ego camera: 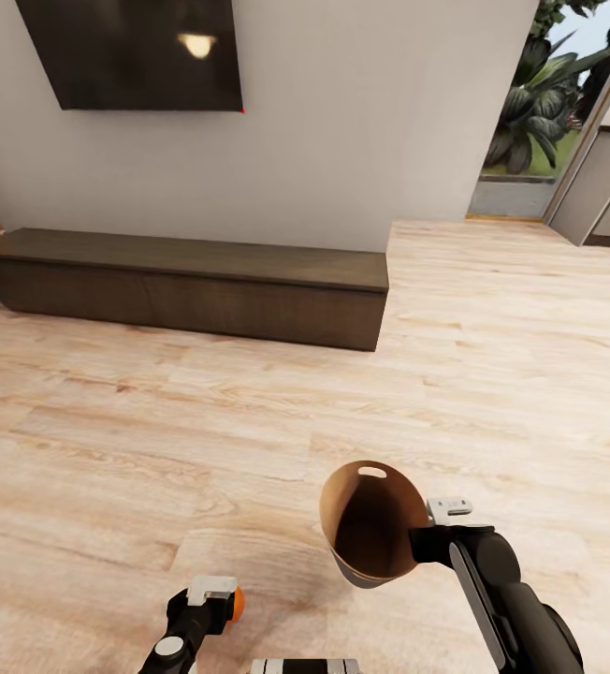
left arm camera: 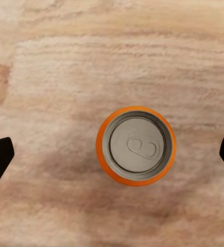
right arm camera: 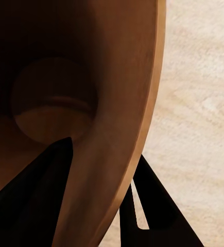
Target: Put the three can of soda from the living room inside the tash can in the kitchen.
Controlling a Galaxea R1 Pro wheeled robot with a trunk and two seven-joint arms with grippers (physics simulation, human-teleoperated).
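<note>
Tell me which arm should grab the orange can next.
Left. Its open claw straddles the upright orange can on the floor. The right claw is shut on the trash can rim.

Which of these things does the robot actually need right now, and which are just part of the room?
Needed for the job:
- orange soda can, standing on the floor
- bin, held tilted by the right hand
- left hand, open over the can

Just the room:
- dark low bench
- wall TV

surface: pale wood floor (ego camera: 249, 421) is lying bare across the room | on it: long dark wood bench (ego camera: 193, 285) is sitting against the wall | orange can (left arm camera: 136, 146) is standing upright on the planks
</note>
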